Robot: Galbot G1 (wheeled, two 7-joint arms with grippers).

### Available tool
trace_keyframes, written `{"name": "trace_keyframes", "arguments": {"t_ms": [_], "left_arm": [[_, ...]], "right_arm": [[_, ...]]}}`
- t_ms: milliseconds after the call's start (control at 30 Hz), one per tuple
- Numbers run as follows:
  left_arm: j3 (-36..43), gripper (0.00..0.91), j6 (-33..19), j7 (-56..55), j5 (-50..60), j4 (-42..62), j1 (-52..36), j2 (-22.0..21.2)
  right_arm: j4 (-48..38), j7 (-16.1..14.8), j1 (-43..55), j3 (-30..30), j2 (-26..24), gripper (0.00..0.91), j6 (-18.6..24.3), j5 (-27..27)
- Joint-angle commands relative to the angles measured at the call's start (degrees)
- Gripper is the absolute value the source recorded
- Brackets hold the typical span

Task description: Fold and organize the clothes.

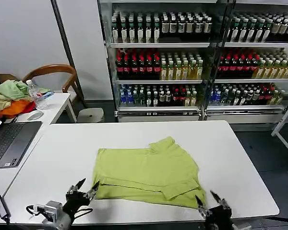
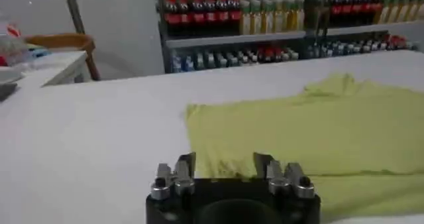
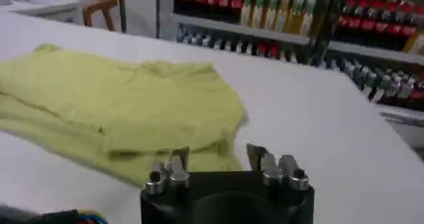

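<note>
The T-shirt lies flat on the white table, just ahead of both my tools and between them. It is partly folded: its near edge shows a doubled layer, and on the side toward my right tool a flap is turned over the body, visible as a raised panel in the right wrist view. The far edge is uneven, with a small peak of cloth standing out. No printed graphic shows on the upper face.

My left tool hangs at the near left corner of the shirt, fingers spread and released, gripping nothing; in the left wrist view the shirt hem sits just beyond the fingertips. My right tool hangs at the near right corner, likewise released and empty, with the folded edge just past its fingertips.

Assessment: the task is in its middle stage. At least one fold is in place; the outline is still wide and irregular, so I judge that further folds and a final tidy placement remain. Both tools are moving above the table.

Beyond the shirt, well to the left of my left tool, a laptop and a heap of other garments lie on a side table.
</note>
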Motion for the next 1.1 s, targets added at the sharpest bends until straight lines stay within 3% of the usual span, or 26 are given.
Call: {"name": "trace_keyframes", "arguments": {"t_ms": [33,200,567,767,1100], "left_arm": [[5.8,0.907,-1.2,2.2,-3.1,10.5,-15.9,1.6],[11.6,0.907,-2.9,3.5,-2.0,18.5,-24.6,0.2],[18.2,0.907,-2.9,4.1,-3.6,32.8,-37.2,-0.3],[18.9,0.907,-4.0,5.0,-3.5,38.5,-40.4,-1.0],[20.3,0.907,-4.9,6.9,-3.4,45.1,-44.7,-1.7]], "right_arm": [[-11.0,1.5,26.0,-6.1,0.6,0.907,-5.2,8.8],[-23.7,1.1,39.7,-15.1,4.3,0.907,-6.0,9.8],[-40.7,4.4,57.7,-25.3,15.1,0.907,-8.8,7.6],[-52.5,3.4,63.3,-27.2,20.5,0.907,-8.3,5.3],[-64.1,0.1,67.1,-27.8,26.3,0.907,-5.1,0.4]]}}
